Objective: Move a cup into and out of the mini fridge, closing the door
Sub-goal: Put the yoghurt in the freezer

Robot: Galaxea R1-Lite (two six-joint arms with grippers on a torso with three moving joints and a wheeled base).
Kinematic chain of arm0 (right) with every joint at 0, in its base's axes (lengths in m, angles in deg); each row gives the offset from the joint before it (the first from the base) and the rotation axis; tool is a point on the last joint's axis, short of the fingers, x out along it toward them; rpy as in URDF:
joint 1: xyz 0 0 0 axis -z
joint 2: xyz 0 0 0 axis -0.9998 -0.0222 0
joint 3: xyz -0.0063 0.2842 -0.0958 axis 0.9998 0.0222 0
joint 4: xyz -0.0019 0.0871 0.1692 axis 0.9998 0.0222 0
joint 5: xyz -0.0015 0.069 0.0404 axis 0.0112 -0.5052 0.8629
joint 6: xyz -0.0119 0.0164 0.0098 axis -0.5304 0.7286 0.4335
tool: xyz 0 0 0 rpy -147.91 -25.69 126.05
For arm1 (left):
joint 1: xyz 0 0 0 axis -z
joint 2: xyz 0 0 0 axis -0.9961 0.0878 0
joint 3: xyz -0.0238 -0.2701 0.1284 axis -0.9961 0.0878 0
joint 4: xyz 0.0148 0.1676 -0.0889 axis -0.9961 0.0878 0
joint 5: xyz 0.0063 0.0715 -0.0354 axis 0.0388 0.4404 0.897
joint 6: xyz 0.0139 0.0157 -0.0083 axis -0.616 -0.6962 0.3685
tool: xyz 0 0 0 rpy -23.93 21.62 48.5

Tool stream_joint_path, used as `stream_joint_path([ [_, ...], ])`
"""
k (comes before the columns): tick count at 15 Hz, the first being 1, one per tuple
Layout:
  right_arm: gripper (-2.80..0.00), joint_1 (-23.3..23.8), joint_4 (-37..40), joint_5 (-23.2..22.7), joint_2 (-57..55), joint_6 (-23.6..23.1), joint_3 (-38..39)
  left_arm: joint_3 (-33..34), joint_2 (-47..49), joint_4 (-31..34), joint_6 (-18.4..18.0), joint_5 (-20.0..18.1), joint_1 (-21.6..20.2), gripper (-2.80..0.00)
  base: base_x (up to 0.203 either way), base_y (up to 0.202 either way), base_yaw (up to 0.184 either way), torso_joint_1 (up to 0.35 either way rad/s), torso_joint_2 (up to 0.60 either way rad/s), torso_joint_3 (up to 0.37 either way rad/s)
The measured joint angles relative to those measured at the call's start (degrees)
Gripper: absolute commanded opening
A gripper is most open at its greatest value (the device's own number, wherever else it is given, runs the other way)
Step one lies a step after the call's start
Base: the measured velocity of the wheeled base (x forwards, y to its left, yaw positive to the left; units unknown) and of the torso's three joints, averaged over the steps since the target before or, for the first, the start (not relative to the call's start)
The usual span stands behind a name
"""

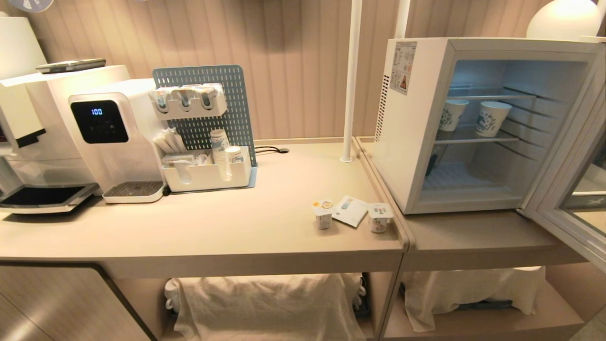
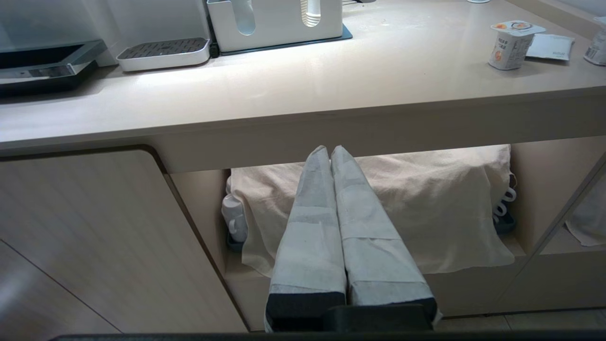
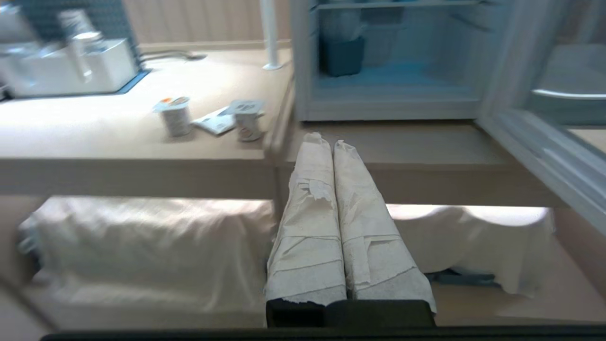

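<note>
The mini fridge (image 1: 473, 128) stands on the right-hand section of the bench (image 1: 236, 227), its door (image 1: 575, 189) swung wide open toward the right. A warning sticker (image 1: 403, 67) sits on its left side wall. Inside, 2 patterned paper cups (image 1: 492, 118) stand upright side by side on the middle wire shelf (image 1: 473, 139), apart from each other; the upper shelf and the floor of the fridge hold nothing that can be made out from the head view, though the right wrist view shows a dark object (image 3: 342, 56) low at the back left, too blurred to identify.

On the left section of the bench, near its right front corner, 2 small yogurt pots (image 1: 323, 214) stand with a flat packet (image 1: 351, 210) lying between them. Further left are a white organiser tray (image 1: 208, 173) backed by a blue-grey pegboard (image 1: 222, 109), and a white water dispenser (image 1: 113, 137) with a lit display.

Neither arm appears in the head view. The left gripper (image 2: 330, 150) hangs in front of the bench's edge, below its top, jaws closed flat against each other and holding nothing, pointing toward a cloth-covered shelf (image 2: 426, 199) under the bench. The right gripper (image 3: 325, 139) sits in front of the bench section that carries the fridge, below the left part of the open doorway, jaws likewise pressed together and empty. Both pairs of fingers (image 3: 307, 227) are wrapped in pale paper-like tape.
</note>
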Motion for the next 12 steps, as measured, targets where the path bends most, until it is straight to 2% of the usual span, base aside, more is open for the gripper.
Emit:
stream_joint_path([
  [2, -2.80, 0.00, -0.26, -4.29, -8.81, 1.00, -3.01, 0.00, 0.00, 0.00, 0.16, 0.03, 0.05, -2.80, 0.000, 0.000, 0.000, 0.000, 0.00, 0.000],
  [5, -2.80, -0.13, -6.72, -9.62, -28.05, 2.24, -4.29, 0.02, 0.00, -0.07, 0.98, 0.17, 0.00, -2.80, 0.000, 0.000, 0.000, 0.000, 0.00, 0.000],
  [8, -2.80, -0.66, -20.21, -12.58, -52.34, 2.61, -3.46, 0.02, 0.00, -0.09, 1.28, 0.22, 0.05, -2.80, 0.000, 0.000, 0.000, 0.000, 0.00, 0.000],
  [12, -2.80, -3.56, -46.90, -13.80, -86.88, 2.46, -1.85, 0.02, 0.00, -0.07, 1.46, 0.21, 0.05, -2.80, 0.000, 0.000, 0.000, 0.000, 0.00, 0.000],
])
